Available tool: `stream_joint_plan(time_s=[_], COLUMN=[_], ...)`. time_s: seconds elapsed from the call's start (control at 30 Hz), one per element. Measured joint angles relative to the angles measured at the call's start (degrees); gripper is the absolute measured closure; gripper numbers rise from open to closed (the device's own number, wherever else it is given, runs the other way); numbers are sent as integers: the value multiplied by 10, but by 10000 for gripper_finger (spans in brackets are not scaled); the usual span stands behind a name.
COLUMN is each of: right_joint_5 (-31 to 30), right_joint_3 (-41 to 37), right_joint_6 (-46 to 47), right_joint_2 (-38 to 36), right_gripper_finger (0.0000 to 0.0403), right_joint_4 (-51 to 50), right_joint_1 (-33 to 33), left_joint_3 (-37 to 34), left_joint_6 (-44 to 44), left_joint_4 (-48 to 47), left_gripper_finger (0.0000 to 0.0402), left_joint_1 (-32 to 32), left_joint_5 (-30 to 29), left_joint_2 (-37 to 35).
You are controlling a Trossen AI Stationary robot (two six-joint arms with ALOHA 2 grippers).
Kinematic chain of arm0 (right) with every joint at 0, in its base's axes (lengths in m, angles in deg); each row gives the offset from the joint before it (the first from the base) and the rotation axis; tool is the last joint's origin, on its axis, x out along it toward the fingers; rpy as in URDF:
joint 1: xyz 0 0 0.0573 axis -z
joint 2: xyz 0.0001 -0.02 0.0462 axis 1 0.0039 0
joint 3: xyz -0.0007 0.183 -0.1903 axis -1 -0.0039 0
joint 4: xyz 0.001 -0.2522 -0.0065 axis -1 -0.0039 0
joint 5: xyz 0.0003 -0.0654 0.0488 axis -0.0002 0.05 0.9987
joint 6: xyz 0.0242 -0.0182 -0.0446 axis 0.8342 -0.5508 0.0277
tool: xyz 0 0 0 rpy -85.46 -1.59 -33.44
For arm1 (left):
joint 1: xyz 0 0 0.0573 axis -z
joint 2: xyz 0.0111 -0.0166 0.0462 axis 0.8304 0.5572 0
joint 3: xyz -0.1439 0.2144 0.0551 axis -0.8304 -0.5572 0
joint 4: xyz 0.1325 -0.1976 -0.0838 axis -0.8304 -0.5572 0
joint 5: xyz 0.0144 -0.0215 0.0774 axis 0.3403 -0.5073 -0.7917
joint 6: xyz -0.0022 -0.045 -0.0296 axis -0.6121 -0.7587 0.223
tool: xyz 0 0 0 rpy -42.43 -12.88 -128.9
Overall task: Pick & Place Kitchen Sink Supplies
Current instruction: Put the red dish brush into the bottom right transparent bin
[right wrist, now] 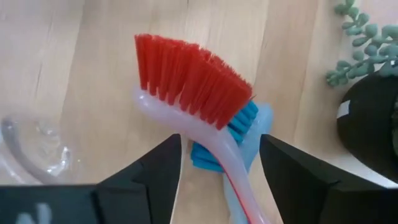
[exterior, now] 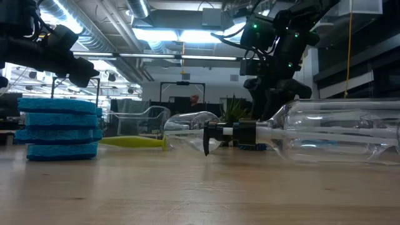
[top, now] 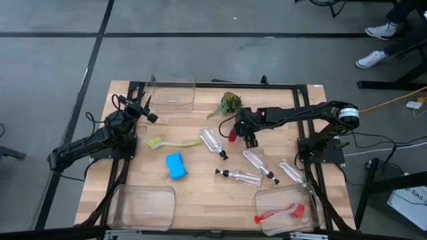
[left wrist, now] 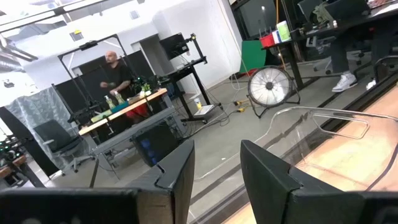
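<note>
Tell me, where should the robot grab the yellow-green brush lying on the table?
Best guess: the middle of the yellow-green brush's thin handle, coming straight down from above. It lies flat and alone on the table, bristle head toward the left gripper, so fingers can straddle the handle crosswise.

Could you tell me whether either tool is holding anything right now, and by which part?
Nothing is held. The right tool is open astride the red brush's neck, fingers apart from it. The left tool is open and empty.
</note>
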Motion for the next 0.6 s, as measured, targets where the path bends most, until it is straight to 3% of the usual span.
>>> stream_joint_plan(time_s=[0.6], right_joint_5=[10], right_joint_3=[-31], right_joint_6=[-16], right_joint_2=[3], right_gripper_finger=[234], right_joint_4=[75], right_joint_1=[5], left_joint_3=[0], left_joint_6=[0], left_joint_4=[0], left_gripper_finger=[277], left_joint_1=[0], left_joint_5=[0], left_joint_2=[0])
